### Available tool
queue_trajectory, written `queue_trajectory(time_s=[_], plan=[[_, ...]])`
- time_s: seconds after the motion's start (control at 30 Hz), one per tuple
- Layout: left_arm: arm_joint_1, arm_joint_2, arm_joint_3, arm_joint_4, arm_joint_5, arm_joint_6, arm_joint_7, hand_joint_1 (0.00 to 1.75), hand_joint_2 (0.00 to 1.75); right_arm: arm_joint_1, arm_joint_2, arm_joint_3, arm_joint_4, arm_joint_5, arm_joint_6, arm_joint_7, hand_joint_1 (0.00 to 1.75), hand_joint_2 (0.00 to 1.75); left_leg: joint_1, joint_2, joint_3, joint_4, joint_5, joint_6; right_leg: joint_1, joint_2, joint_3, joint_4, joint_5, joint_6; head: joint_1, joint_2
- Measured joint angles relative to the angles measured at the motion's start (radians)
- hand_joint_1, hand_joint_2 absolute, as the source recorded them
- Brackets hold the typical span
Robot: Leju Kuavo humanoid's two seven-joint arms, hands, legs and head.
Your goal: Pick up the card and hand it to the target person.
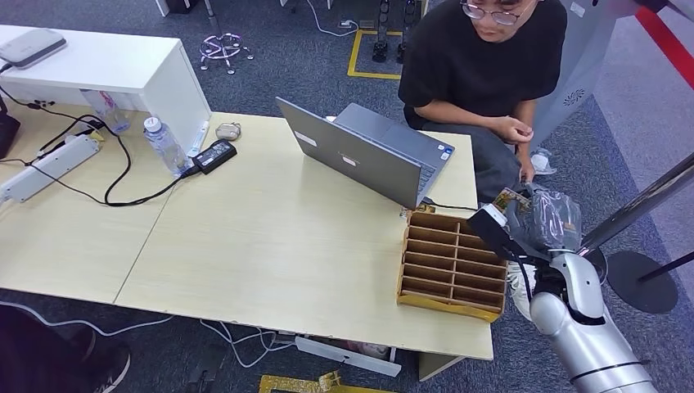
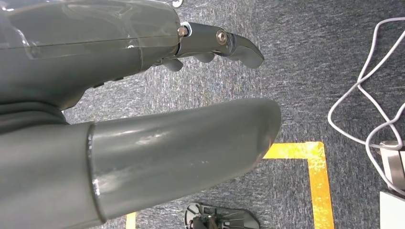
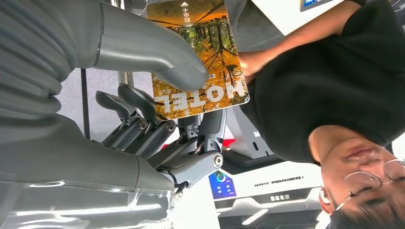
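Little room past the pale wooden table's (image 1: 270, 246) right edge — your right hand (image 1: 547, 223) pinches the orange forest-printed hotel card (image 3: 200, 52), thumb on its face, near the seated person's hand (image 1: 514, 128); left hand (image 2: 143, 95) hangs empty, fingers apart.

The card (image 3: 200, 52) is off the table, pinched between the thumb and fingers of the right hand (image 3: 157, 109), past the table's right edge. Glossy autumn-tree print in orange, "HOTEL" across it; it appears to touch the person's hand (image 3: 253, 62).
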Motion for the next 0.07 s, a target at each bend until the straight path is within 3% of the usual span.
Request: queue_trajectory(time_s=[0.07], plan=[[0.000, 0.000, 0.000, 0.000, 0.000, 0.000, 0.000, 0.00, 0.00, 0.000, 0.001, 0.000, 0.003, 0.000, 0.000, -0.001, 1.70, 1.75, 0.000, 0.000, 0.000, 0.000, 0.000, 0.000, 0.000, 0.000, 0.000, 0.000, 0.000, 0.000, 0.000, 0.000]])
